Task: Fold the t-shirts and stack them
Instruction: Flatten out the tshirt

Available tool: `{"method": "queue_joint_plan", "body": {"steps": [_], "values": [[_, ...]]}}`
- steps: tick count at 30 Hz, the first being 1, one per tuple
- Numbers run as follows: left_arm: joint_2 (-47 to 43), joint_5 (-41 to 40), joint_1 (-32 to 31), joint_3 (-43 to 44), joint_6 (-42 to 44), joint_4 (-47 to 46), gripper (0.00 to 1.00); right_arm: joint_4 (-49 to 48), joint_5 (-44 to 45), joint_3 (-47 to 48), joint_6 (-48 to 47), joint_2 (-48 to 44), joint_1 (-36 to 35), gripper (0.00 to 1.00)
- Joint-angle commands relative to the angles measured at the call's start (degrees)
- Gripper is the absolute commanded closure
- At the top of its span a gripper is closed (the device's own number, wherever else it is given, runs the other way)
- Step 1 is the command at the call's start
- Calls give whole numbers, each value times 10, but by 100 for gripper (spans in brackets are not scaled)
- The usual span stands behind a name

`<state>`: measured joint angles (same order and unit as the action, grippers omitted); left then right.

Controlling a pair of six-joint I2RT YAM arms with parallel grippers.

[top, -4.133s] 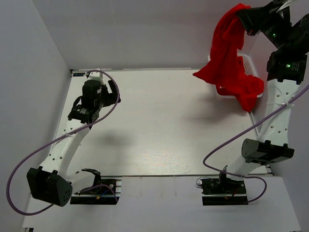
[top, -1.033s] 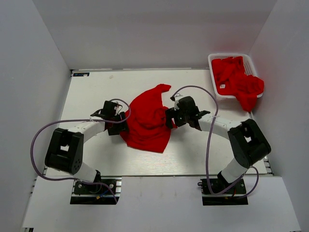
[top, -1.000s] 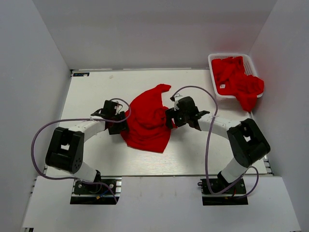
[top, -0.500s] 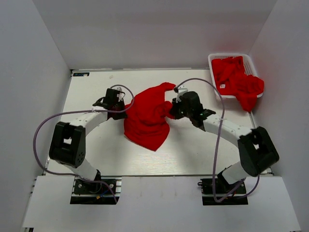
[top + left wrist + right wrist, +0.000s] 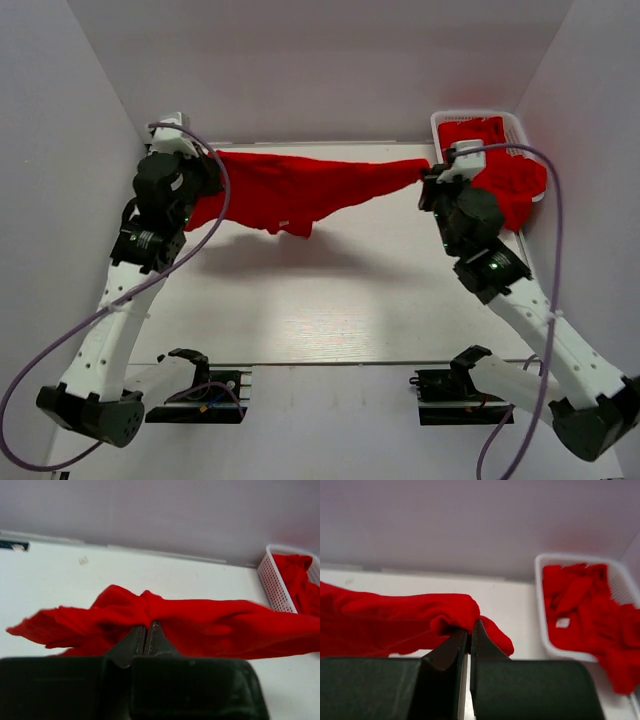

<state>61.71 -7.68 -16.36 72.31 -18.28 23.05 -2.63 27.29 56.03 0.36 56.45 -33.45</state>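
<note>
Raised since half a second ago: t-shirt (image 5: pixel 300 185), off the table (image 5: pixel 330 300), is hanging stretched between both arms. Left gripper (image 5: pixel 147 626) and right gripper (image 5: pixel 469 626) are each clamping a cloth end. Other t-shirts (image 5: pixel 512 175) are lying in the basket (image 5: pixel 480 113). Step: spreading; next is likely calling for lowering it flat, unwrinkled.

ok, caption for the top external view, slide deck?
Left tool and right tool hold a red t-shirt stretched above the table; more shirts fill the white basket.
</note>
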Motion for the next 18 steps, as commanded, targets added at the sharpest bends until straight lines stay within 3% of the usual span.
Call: {"method": "queue_joint_plan", "body": {"steps": [1, 12, 18], "values": [[-41, -21, -1, 47, 48, 20, 100, 9, 80, 48, -56, -67, 1, 100], [-120, 85, 4, 161, 95, 45, 100, 101, -48, 164, -63, -196, 1, 100], [-110, 190, 10, 155, 71, 51, 100, 119, -32, 164, -45, -209, 1, 100]]}}
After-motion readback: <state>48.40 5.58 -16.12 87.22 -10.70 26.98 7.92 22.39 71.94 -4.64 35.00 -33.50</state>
